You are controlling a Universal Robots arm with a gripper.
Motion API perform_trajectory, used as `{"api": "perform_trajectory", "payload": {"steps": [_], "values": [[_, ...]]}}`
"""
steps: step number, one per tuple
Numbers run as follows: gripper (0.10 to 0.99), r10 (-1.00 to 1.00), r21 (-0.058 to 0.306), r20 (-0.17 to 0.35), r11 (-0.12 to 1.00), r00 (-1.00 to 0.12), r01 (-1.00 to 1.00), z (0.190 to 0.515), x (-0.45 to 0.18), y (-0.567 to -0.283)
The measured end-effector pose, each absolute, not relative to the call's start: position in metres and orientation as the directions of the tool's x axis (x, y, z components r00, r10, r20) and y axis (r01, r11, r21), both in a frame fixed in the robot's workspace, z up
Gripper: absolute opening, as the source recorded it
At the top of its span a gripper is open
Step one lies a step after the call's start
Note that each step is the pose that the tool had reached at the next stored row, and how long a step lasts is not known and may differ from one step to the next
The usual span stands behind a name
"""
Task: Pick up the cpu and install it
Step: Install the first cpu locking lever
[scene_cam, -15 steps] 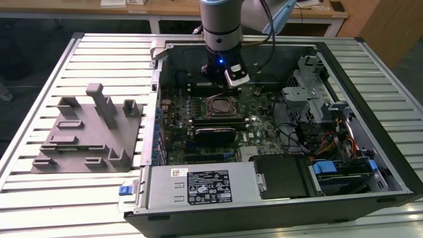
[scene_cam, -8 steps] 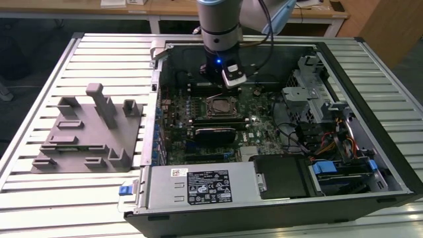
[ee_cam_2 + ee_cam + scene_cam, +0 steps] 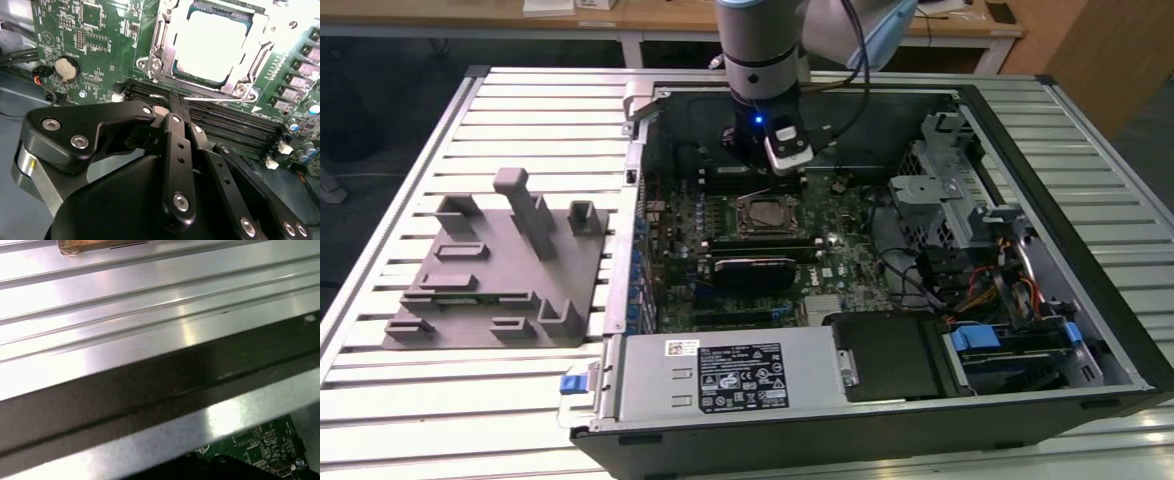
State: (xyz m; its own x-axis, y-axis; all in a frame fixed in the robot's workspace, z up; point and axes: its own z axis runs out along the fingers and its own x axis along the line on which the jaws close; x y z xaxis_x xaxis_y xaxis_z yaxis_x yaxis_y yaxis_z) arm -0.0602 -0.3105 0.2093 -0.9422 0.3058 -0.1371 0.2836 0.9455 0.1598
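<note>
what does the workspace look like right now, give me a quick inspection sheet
surface: ribbed metal table; open computer case lies on it.
job's things: cpu sits in the metal-framed socket on the motherboard.
clutter: grey plastic fixture on the table, at the exterior view's left of the case.
grippers: gripper hangs over the memory slots beside the socket, holding nothing seen.
cables: bundle of coloured wires inside the case, at the exterior view's right.
surroundings: wooden desk behind the table.
</note>
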Motion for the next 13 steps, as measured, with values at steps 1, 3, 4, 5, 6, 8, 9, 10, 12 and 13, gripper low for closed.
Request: {"api": "perform_trajectory", "payload": {"steps": [1, 3, 4, 5, 6, 8, 9, 10, 12, 13], "values": [[0.106, 0.309, 0.159, -0.139, 0.945, -0.941, 0.286, 0.2088, -0.0603, -0.3103], [0.106, 0.318, 0.157, -0.146, 0.942, -0.937, 0.295, 0.2074, -0.0606, -0.3102], [0.106, 0.323, 0.158, -0.149, 0.941, -0.934, 0.3, 0.2066, -0.0609, -0.3102], [0.106, 0.328, 0.158, -0.151, 0.939, -0.932, 0.305, 0.206, -0.0614, -0.3102], [0.106, 0.332, 0.158, -0.152, 0.938, -0.931, 0.309, 0.2055, -0.062, -0.3101], [0.106, 0.342, 0.159, -0.153, 0.934, -0.927, 0.319, 0.2046, -0.0634, -0.3098], [0.106, 0.349, 0.159, -0.153, 0.932, -0.924, 0.326, 0.2041, -0.064, -0.3095], [0.106, 0.357, 0.159, -0.153, 0.929, -0.921, 0.334, 0.2037, -0.0645, -0.3092], [0.106, 0.37, 0.159, -0.153, 0.924, -0.916, 0.347, 0.2029, -0.0651, -0.3083], [0.106, 0.376, 0.159, -0.153, 0.922, -0.914, 0.353, 0.2026, -0.0654, -0.3077]]}}
